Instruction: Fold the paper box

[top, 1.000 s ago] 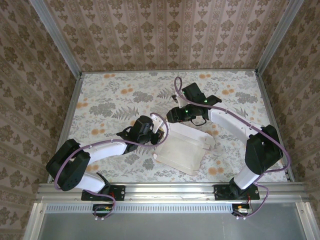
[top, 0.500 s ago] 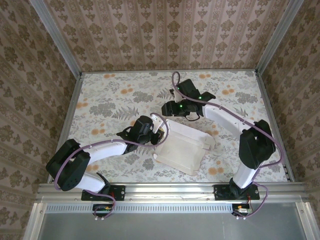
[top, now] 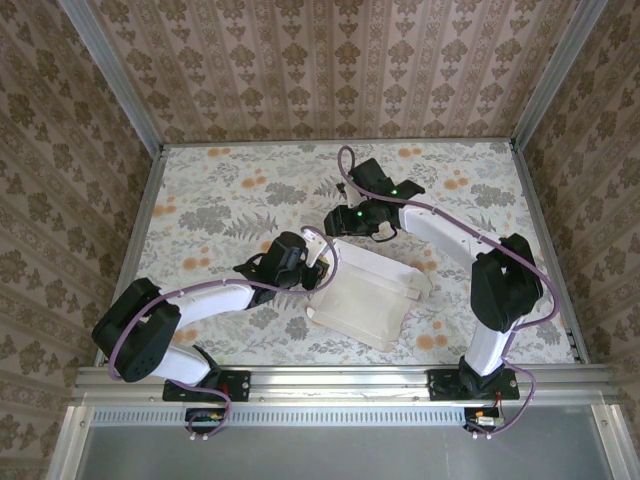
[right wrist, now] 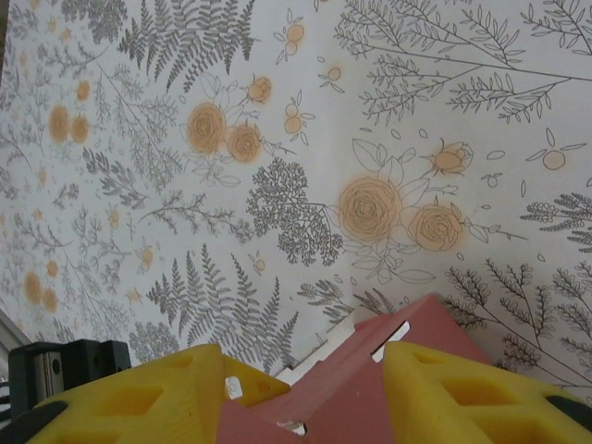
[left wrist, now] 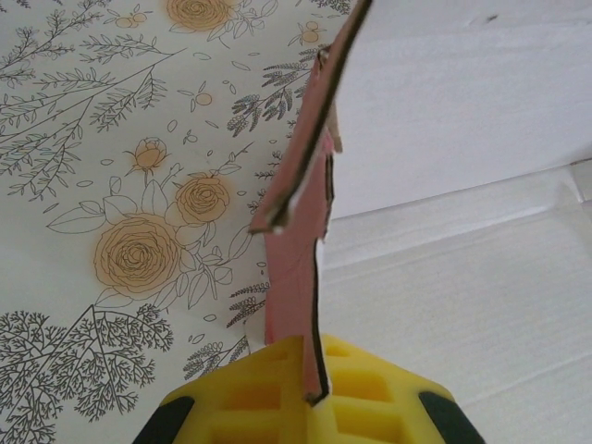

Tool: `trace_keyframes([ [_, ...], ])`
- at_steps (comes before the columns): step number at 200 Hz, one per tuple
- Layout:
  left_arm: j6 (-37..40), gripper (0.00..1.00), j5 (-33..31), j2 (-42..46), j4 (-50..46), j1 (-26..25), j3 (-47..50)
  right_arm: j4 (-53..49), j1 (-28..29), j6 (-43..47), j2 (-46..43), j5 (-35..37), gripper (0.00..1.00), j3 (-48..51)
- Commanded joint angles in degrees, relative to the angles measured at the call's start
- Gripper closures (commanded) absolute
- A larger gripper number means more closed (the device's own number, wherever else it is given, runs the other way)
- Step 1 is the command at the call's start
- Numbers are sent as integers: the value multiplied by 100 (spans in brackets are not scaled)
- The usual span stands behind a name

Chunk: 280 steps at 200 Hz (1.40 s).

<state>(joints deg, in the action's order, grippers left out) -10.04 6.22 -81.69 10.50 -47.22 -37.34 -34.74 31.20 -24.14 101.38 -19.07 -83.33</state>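
The paper box (top: 365, 295) lies mid-table with its pale whitish face up and its left wall raised. My left gripper (top: 312, 268) is shut on that wall. In the left wrist view the pink wall (left wrist: 296, 213) stands edge-on and is pinched between the yellow fingers (left wrist: 231, 407), with the white inner face (left wrist: 462, 120) to its right. My right gripper (top: 340, 222) hangs over the box's far left corner. In the right wrist view its yellow fingers (right wrist: 176, 388) stand apart, and the pink corner (right wrist: 342, 398) with a slotted tab rises between them.
The floral tabletop (top: 220, 200) is ringed by patterned walls with metal posts (top: 110, 70). A metal rail (top: 340, 375) runs along the near edge by the arm bases. The right arm's elbow (top: 505, 285) rises to the right of the box.
My right gripper has slid left along the box's far edge toward its far left corner, and the right elbow followed. The left gripper and the box have stayed put.
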Motion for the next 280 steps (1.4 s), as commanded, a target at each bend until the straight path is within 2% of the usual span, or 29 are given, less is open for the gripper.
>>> trace_keyframes([
  [1, -48, 100, -24, -154, -502, -29, 43, -473, 18, 320, 56, -206, 52, -200],
  [83, -50, 100, -54, -154, -539, -25, 39, -965, 0, 874, 125, -542, 56, -438],
  [144, -41, 100, -49, -171, -544, -27, 15, -1391, -65, 1258, 169, -511, 59, -619],
  [163, -42, 100, -47, -170, -549, -24, 12, -1304, -97, 1141, 154, -534, 52, -623],
  [234, -11, 100, -68, -228, -593, -72, -80, -1063, -97, 295, 442, -376, 48, -1008],
  [280, -28, 100, -85, -228, -553, -93, -52, -801, -65, 73, 418, -501, 44, -817],
])
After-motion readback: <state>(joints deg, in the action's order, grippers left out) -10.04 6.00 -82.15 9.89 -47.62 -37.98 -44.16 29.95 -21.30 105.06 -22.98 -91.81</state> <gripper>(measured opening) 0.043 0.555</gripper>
